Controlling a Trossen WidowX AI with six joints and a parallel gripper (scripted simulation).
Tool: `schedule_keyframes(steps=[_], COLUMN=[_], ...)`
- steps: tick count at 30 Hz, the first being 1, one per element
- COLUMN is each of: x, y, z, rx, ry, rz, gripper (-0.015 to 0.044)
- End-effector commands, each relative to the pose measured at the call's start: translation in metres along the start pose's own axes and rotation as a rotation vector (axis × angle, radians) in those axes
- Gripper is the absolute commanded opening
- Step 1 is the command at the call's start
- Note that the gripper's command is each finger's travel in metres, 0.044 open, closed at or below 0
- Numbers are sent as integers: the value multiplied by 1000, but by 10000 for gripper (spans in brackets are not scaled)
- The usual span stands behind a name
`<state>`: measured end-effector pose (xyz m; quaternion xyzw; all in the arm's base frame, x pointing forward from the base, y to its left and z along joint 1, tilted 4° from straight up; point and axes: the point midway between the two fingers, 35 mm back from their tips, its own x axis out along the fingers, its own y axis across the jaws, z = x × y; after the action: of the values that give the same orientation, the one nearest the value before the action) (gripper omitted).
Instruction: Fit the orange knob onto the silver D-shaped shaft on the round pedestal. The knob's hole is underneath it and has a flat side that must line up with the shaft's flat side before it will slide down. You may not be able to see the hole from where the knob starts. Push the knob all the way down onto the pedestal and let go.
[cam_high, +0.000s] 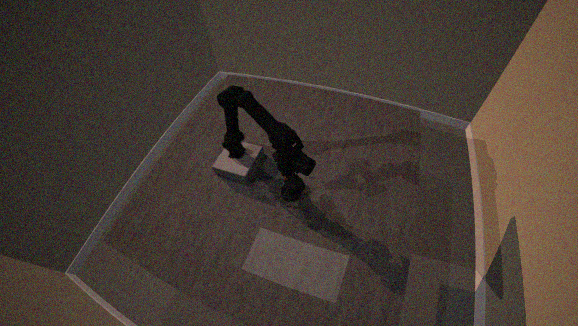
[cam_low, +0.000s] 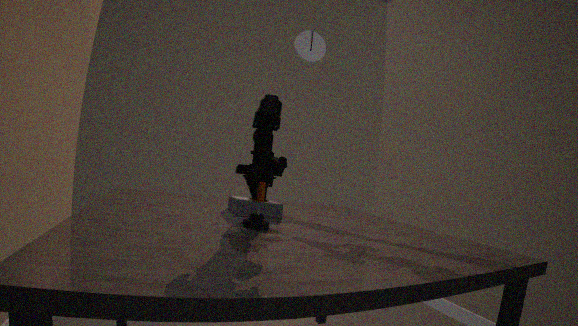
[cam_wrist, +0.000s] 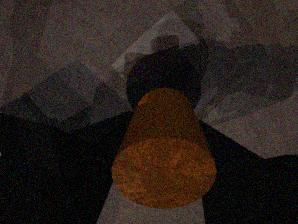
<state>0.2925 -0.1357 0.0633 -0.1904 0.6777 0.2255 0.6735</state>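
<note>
The orange knob (cam_low: 261, 191) (cam_wrist: 164, 172) is a tapered piece held between the fingers of my gripper (cam_low: 259, 193) (cam_wrist: 164, 123), which is shut on it. In the top view the knob is almost wholly hidden by the gripper. The round pedestal (cam_high: 296, 194) (cam_low: 256, 222) (cam_wrist: 162, 67) looks nearly black. In the exterior view the knob hangs a little above the pedestal, with a gap below it. In the wrist view the pedestal shows behind the knob's far end. The silver shaft, its flat side and the knob's hole cannot be made out.
The arm's pale base block (cam_high: 230, 167) (cam_low: 274, 211) stands behind the pedestal as the exterior camera sees it. A light grey rectangle (cam_high: 295, 265) lies on the table (cam_high: 180, 215) (cam_low: 125, 260). The arm throws a long dark shadow across the table. The light is dim.
</note>
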Motion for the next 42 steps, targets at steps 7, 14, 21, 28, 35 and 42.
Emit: schedule_keyframes(steps=[7,14,21,28,35,42], x=[0,0,0,0,0,0], y=[1,1,0,1,2,1], z=[1,1,1,1,1,2], rx=[284,485,674,825,1037,1249], ry=[2,1,1,0,0,-1], rz=[-5,-5,-5,-5,-5,-6], gripper=[0,0,0,0,0,0])
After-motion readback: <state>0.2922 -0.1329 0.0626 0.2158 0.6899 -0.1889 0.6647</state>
